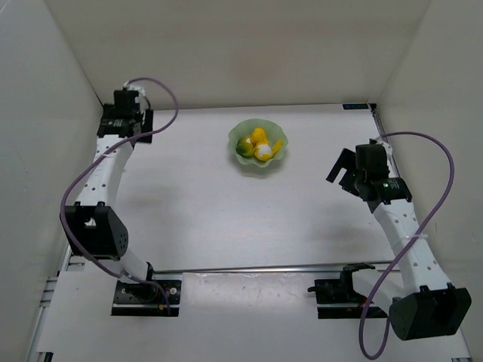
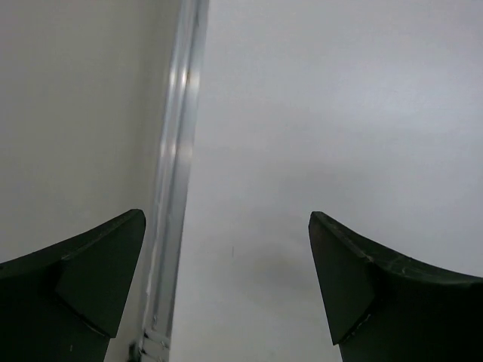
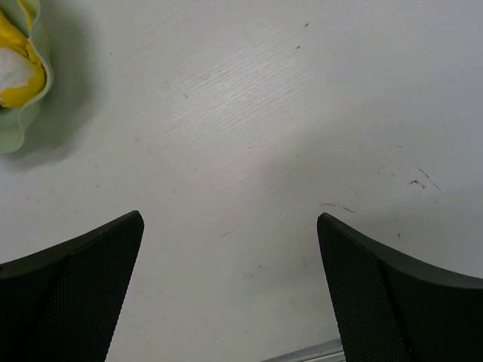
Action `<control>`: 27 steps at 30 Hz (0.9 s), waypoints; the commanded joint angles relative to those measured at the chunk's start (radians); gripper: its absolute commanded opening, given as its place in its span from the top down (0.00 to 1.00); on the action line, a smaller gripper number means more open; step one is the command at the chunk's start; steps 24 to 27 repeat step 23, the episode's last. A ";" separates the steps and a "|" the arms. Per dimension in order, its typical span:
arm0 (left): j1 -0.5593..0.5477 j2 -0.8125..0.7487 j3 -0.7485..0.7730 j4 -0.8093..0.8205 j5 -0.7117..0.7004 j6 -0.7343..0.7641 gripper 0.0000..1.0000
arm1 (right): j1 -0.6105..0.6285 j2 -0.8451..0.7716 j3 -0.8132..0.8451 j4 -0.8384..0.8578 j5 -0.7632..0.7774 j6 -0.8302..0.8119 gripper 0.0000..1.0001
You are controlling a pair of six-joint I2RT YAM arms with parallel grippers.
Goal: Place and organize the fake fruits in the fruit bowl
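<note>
Fruit bowl sits toward the far side of the table, holding the yellow pear, the green-and-yellow round one and the yellow-and-white one bunched together; I see none outside it. My left gripper is spread and empty over the far-left corner, my right gripper spread and empty near the bowl's right side. I judge only tidying remains, if anything. For that I'd go in from above with the right, nudging softly so the light bowl doesn't slide.

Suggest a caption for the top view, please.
Fake fruits in the fruit bowl; left pincer and right pincer open, apart.
</note>
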 commanded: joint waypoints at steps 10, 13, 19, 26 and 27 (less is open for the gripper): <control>0.434 -0.067 -0.348 -0.167 0.570 -0.173 0.00 | -0.016 -0.084 -0.040 -0.015 -0.059 0.068 0.00; 0.469 -0.089 -0.359 -0.158 0.600 -0.173 0.00 | -0.016 -0.084 -0.031 -0.015 -0.059 0.077 0.00; 0.478 -0.098 -0.382 -0.158 0.610 -0.164 0.00 | -0.016 -0.084 -0.031 -0.015 -0.059 0.097 0.00; 0.478 -0.130 -0.421 -0.135 0.654 -0.146 0.00 | -0.016 -0.065 -0.031 -0.015 -0.069 0.097 0.00; 0.478 -0.130 -0.421 -0.135 0.654 -0.146 0.00 | -0.016 -0.065 -0.031 -0.015 -0.069 0.097 0.00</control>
